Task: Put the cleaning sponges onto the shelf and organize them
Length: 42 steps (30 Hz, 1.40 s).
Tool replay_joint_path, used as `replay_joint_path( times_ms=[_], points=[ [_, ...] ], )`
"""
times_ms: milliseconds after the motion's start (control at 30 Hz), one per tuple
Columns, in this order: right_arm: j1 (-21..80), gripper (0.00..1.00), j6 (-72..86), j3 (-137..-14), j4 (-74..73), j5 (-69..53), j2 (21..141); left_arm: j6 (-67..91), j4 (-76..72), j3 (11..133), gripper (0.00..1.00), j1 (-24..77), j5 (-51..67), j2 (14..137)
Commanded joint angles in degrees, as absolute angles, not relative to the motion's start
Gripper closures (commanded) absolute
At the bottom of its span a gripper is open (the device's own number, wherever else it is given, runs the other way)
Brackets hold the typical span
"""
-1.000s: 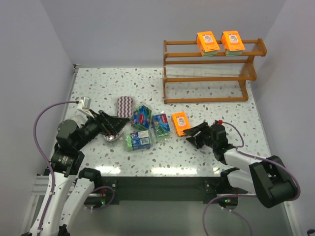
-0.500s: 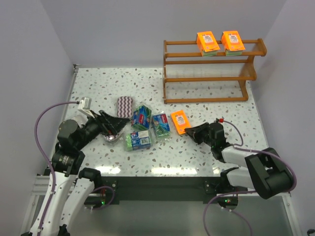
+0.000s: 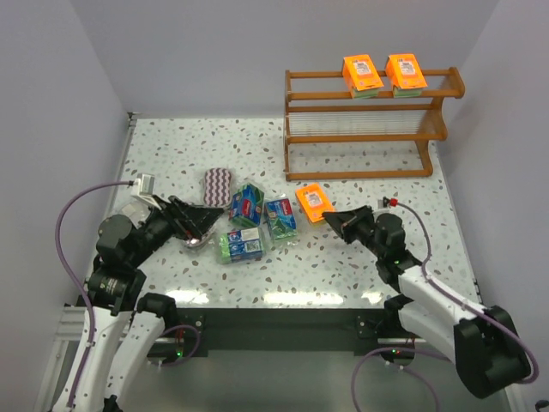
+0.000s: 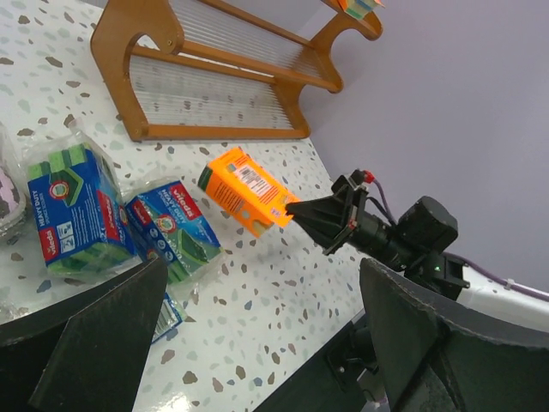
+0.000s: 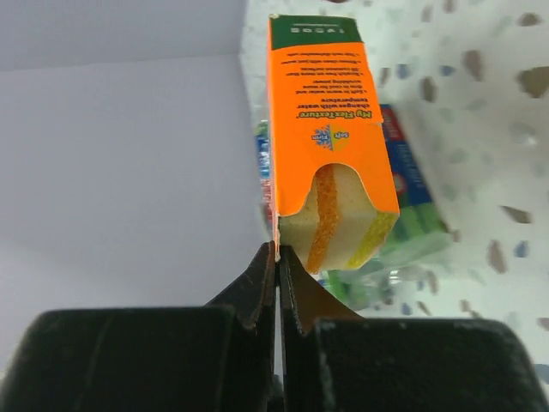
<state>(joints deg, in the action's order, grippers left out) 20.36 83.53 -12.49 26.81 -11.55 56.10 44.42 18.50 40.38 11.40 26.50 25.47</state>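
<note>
From above, the brown wooden three-tier shelf (image 3: 369,137) stands at the desk's far right corner. Two bright orange sponge packs (image 3: 362,74) sit side by side on its top rail, with room left at that rail's left end. The right gripper (image 3: 336,218) holds a third orange sponge pack (image 3: 314,202) between the shelf and the near edge. Three blue-green wrapped packs (image 3: 256,219) and a clear bag of purple-white zigzag pads (image 3: 217,182) lie mid-desk, and the left gripper (image 3: 202,221) is beside them, toward the left edge.

The left wrist view shows its own jaws spread wide around nothing, and the held pack (image 4: 244,190) tilted, seemingly clear of the desktop.

The right wrist view shows jaws almost closed, pinching only the carton's thin edge (image 5: 276,245). That hold looks slight. The carry should be slow, the pack levelled, and the approach made above the top rail, setting it down left of the pair.
</note>
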Motion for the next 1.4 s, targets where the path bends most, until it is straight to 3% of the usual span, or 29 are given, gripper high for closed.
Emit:
replay_joint_path(
  times_ms=[0,200,567,867,1367],
  points=[
    [20.57,1.00,86.83,-18.70,20.84,-12.31,48.45,45.09,18.11,39.90,0.00,11.60,26.01,25.22],
    [20.57,1.00,91.92,-26.52,21.61,-11.69,47.98,45.00,16.70,39.81,0.00,11.51,26.98,26.28],
    [20.65,1.00,93.34,-51.73,39.72,-9.05,70.02,43.60,16.96,41.31,0.00,11.60,27.60,27.07],
    [20.65,1.00,87.02,-73.45,30.25,-0.18,81.64,42.10,18.37,42.54,0.00,11.60,26.89,27.25],
    [20.65,1.00,82.71,-88.14,21.54,8.79,96.75,41.84,19.42,42.45,0.00,11.51,25.93,25.84]
  ],
)
